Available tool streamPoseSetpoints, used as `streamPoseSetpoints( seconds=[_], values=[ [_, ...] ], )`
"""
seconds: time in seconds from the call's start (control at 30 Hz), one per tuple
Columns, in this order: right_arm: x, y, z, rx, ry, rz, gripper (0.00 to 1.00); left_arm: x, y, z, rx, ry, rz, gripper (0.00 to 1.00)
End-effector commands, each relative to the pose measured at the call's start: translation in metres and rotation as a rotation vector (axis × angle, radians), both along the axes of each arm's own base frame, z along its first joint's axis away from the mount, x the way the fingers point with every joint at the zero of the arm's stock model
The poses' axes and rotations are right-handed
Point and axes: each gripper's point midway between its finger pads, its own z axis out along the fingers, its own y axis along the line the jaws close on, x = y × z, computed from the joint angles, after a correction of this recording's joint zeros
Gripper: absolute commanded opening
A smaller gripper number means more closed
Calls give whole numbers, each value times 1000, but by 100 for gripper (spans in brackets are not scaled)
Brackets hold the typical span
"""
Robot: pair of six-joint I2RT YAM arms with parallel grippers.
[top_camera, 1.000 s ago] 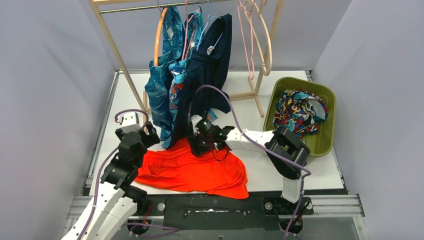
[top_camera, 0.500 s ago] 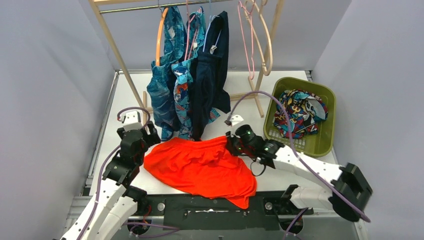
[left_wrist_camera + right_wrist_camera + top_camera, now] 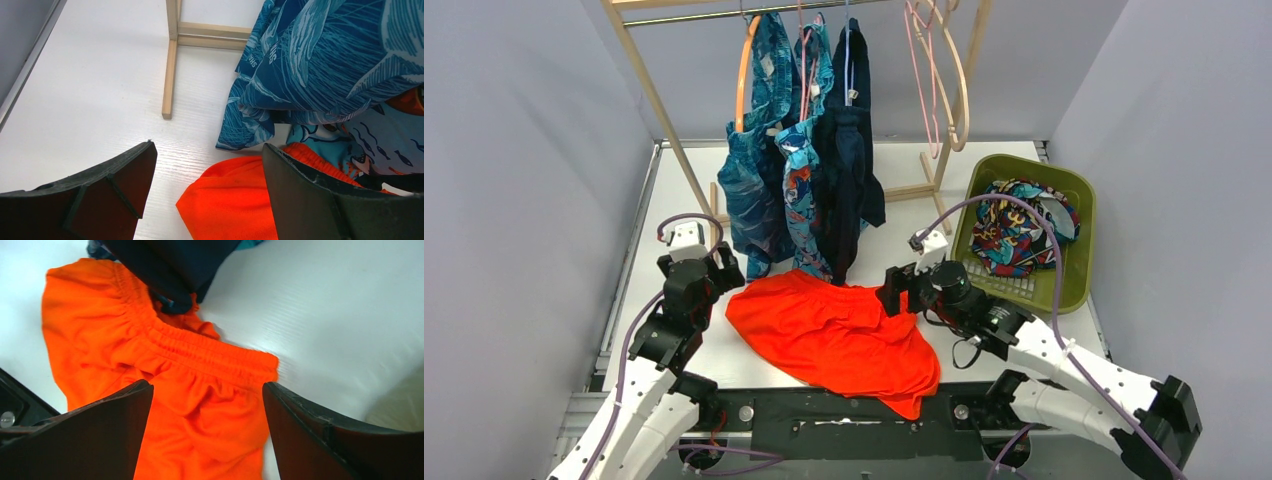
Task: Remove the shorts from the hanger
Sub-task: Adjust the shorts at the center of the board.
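Observation:
The orange-red shorts [image 3: 834, 335] lie loose on the table near its front edge. The teal leaf-print shorts [image 3: 749, 190], turquoise cartoon-print shorts [image 3: 802, 190] and navy shorts [image 3: 849, 170] hang on hangers from the rack. The multicolour shorts [image 3: 1019, 225] lie in the green bin [image 3: 1079, 255]. My right gripper [image 3: 892, 292] is open at the right end of the orange waistband; the orange-red shorts [image 3: 200, 405] lie below its open jaws [image 3: 207, 387]. My left gripper [image 3: 724, 272] is open and empty at the shorts' left edge, over the bare table and beside the teal leaf-print shorts [image 3: 320, 60].
The wooden rack [image 3: 674, 130] stands at the back, with its foot [image 3: 170, 75] ahead of my left gripper. Empty pink and wooden hangers [image 3: 944, 80] hang at the rack's right end. Grey walls close in both sides.
My right gripper has drawn back to the right from under the hanging shorts. The orange-red shorts shifted right with it. The navy shorts swung back to hang straight. The left arm has barely moved.

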Motion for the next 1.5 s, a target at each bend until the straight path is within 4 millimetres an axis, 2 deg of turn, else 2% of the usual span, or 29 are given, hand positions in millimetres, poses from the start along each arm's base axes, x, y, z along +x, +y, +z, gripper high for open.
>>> streamPoseSetpoints(
  seconds=[0.0,0.07,0.1,0.13,0.2,0.33,0.37,0.43,0.63,0.73,0.87,0.93,1.0,1.1,1.2,1.37,1.47],
  values=[
    [14,44,28,115,-76,123,86,8,-2,21,-23,-69,-5,77],
    [19,64,29,111,-90,199,88,8,-3,20,-23,-68,-7,77],
    [24,72,19,91,-74,221,91,8,-3,20,-24,-68,-8,77],
    [26,80,19,96,-64,239,92,8,-3,21,-24,-68,-9,77],
    [33,95,1,47,1,286,93,7,-2,20,-23,-68,-5,77],
    [39,119,-26,-12,12,381,92,7,0,21,-22,-71,2,77],
    [37,123,-36,-34,6,401,93,7,0,21,-22,-70,2,77],
    [22,136,-59,-87,-1,516,93,7,0,21,-22,-71,4,77],
    [10,128,-139,-356,64,561,92,8,0,19,-19,-63,1,77],
    [-2,114,-167,-409,149,558,85,8,-1,18,-20,-60,-3,77],
    [-13,92,-182,-441,187,502,48,8,-1,17,-17,-56,0,77],
    [-15,87,-175,-422,171,475,25,8,-1,17,-17,-54,1,77],
    [-16,85,-162,-398,133,456,11,9,-1,16,-16,-51,-1,77],
    [-16,84,-134,-373,39,443,8,9,-2,15,-14,-45,-4,77],
    [-14,84,-93,-327,-100,433,8,9,-1,14,-13,-43,-2,77],
    [-11,77,-13,-199,-339,424,6,10,-1,14,-13,-42,-1,77],
    [-17,70,39,-90,-471,417,4,10,0,15,-14,-44,0,77]
  ],
)
